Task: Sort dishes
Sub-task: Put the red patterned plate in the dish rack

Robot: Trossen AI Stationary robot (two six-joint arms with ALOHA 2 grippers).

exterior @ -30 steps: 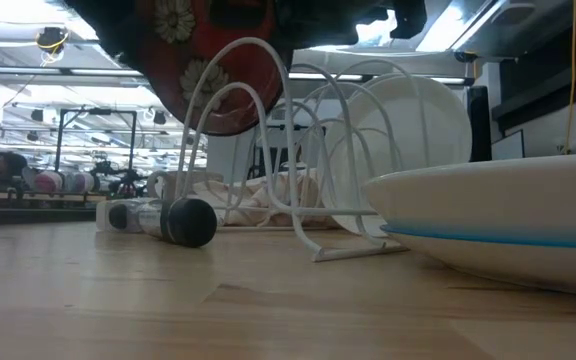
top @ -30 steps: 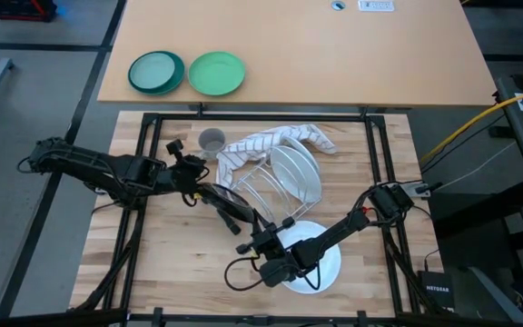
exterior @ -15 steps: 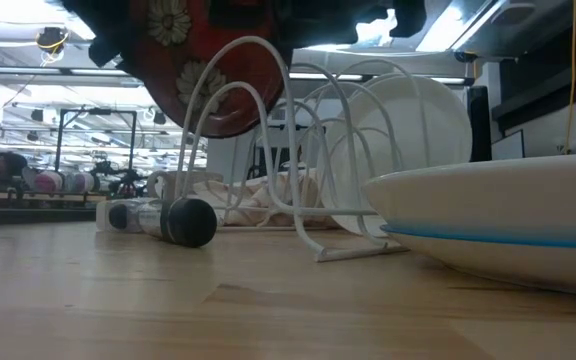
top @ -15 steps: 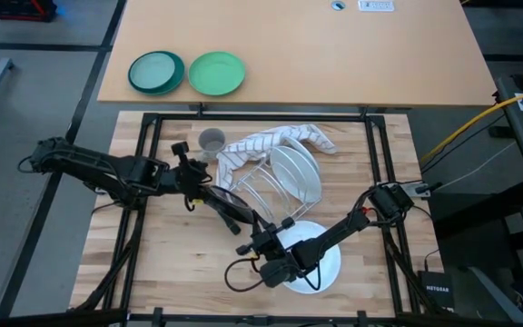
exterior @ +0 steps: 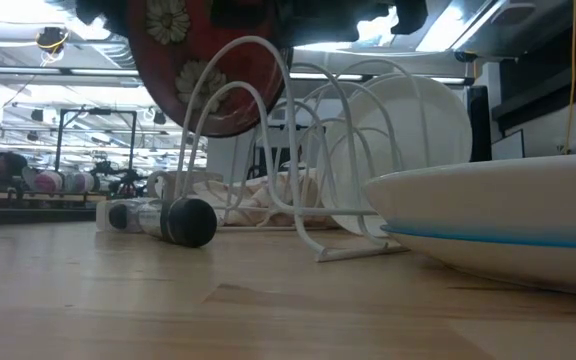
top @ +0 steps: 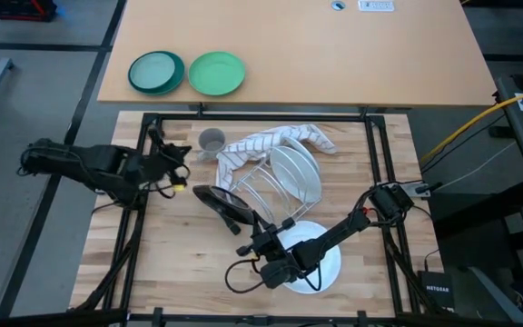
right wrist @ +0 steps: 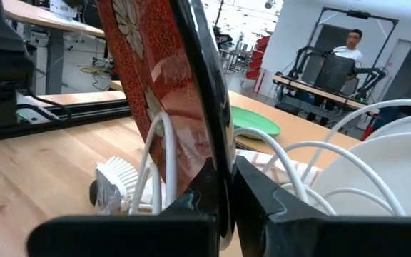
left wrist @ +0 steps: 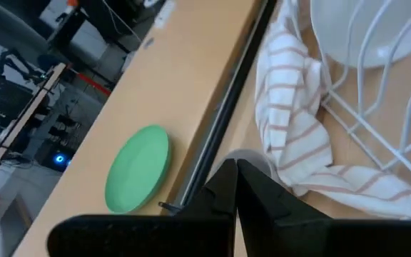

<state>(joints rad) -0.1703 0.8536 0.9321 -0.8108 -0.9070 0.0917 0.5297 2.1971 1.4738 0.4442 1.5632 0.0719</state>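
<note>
The red-flowered plate with a black back is held on edge in the air by the near left end of the white wire rack. My right gripper is shut on it. In the low view the plate shows behind the rack's wire loops. Two white plates stand in the rack. A white plate on a light blue one lies on the table under my right arm. The grey cup stands by a striped towel. My left gripper is shut and empty near the cup; the left wrist view shows this too. My right gripper pinches the plate's rim between its two fingers, one on the flowered face and one on the black back. The fingers come from the table's near side, roughly level. The plate is nearly upright, tilted a little, with a rack wire across its flowered face.
A bright green plate and a teal plate lie on the far table. A dark-ended brush lies on the table left of the rack. Bare wood shows at the table's near left.
My left gripper has come off the flowered plate's left edge and drawn back toward the table's left and far side, next to the grey cup. The plate stays at the rack in my right gripper.
</note>
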